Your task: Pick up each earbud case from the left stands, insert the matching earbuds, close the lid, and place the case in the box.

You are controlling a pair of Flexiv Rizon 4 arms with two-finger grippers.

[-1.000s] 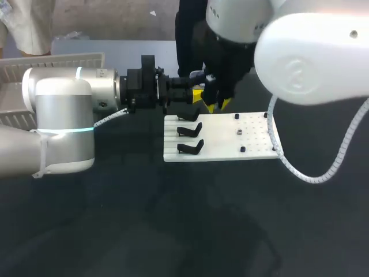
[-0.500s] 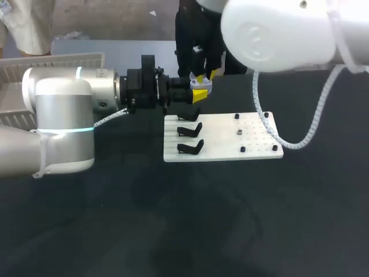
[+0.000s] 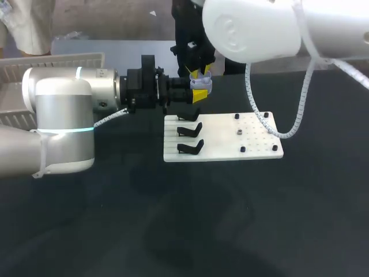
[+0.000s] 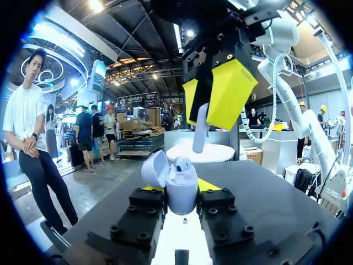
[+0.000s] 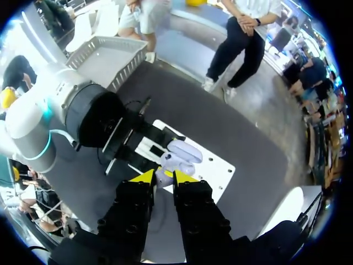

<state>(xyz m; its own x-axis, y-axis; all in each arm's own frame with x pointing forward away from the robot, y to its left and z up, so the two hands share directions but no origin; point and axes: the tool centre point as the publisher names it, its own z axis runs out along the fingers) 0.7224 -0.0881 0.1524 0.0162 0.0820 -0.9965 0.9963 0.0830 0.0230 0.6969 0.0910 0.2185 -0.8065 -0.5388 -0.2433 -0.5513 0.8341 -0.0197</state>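
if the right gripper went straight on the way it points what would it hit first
Probably the open case right ahead of it, with the earbud held in the right gripper touching first. How far apart they are is hard to judge.

Robot workcell, not a home: the left arm [image 3: 57, 121] and right arm [image 3: 253, 29], both industrial, work over a dark tabletop [image 3: 173, 219] carrying a white perforated fixture plate [image 3: 256, 135] with black stands [image 3: 190, 146]. A high trussed roof [image 4: 138, 61] with strip lights suggests an exhibition or factory hall, though the fisheye view leaves that uncertain.
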